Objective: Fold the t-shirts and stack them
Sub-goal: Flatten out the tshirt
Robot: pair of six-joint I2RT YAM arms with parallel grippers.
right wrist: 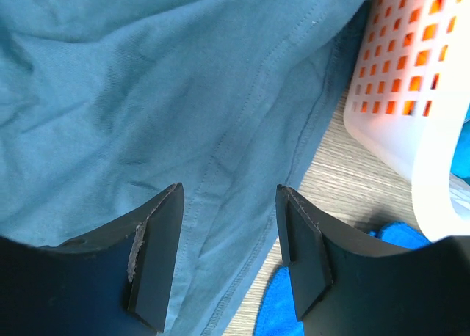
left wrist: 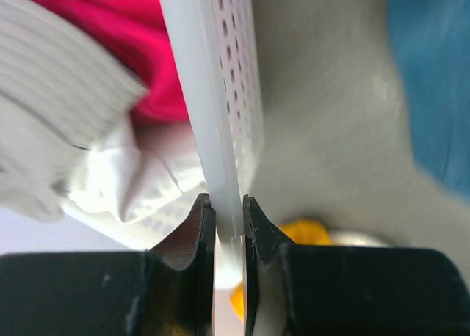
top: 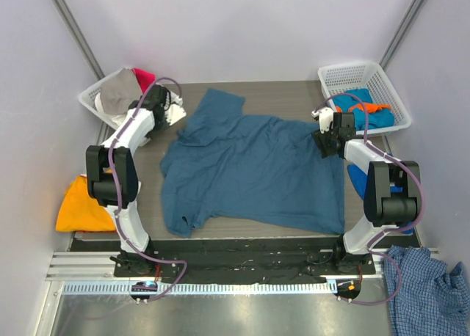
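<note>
The left gripper is clamped narrowly on the rim of the left basket, with a red tee inside it. The right gripper stands wide, holding nothing, over the hem end of the teal tee. That tee lies spread across the table just beside the right basket. An orange tee lies beside the left arm.

Robotics lab cell for sure, not anybody's home. The dark wood-grain table is boxed in by plain pale lilac walls, with slanted grey metal poles beyond its far corners. Two black-and-white robot arms are bolted to a silver aluminium rail along its near edge. A white mesh plastic basket sits at each far corner. The white toothed strip in front of the rail might be cable track, hard to tell.
</note>
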